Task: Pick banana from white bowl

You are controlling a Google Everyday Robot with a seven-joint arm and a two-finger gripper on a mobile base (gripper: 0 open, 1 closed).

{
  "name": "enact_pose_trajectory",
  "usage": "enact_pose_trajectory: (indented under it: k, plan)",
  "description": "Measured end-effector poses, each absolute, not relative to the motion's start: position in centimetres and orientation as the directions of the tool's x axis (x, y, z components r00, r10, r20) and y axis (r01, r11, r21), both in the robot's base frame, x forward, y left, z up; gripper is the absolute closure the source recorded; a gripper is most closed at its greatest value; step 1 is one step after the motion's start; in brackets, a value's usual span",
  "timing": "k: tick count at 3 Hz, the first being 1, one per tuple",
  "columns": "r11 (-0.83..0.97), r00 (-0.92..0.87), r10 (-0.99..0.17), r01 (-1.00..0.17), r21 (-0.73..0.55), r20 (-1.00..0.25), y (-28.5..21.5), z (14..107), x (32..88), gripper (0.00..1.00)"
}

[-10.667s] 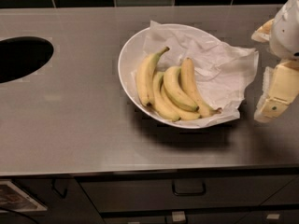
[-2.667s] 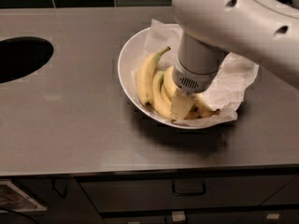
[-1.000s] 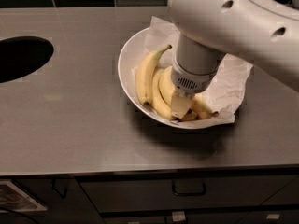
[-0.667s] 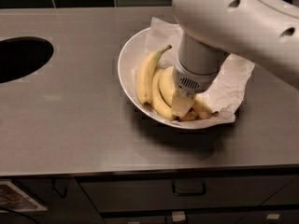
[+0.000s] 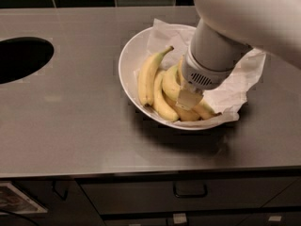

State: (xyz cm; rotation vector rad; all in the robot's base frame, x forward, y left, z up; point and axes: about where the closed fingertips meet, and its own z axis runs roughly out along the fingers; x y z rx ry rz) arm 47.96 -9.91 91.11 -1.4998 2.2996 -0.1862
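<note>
Seen: gripper [image 5: 189, 99] down among the bananas [image 5: 148, 74] toward the white bowl's [image 5: 131, 51] 5 o'clock, grasp cannot tell; a lift may drag neighbouring fruit or the paper liner [image 5: 235, 81] onto tabletop [image 5: 70, 121].

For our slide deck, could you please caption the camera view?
End effector down among the bananas in a bowl on a counter.
</note>
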Motion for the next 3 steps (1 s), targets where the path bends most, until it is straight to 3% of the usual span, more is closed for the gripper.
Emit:
enact_pose_trajectory:
  k: [3]
  plan:
    - [0.379,-0.248,-0.888,-0.872,-0.31,-0.387,-10.4,93.8,47.0,1.0]
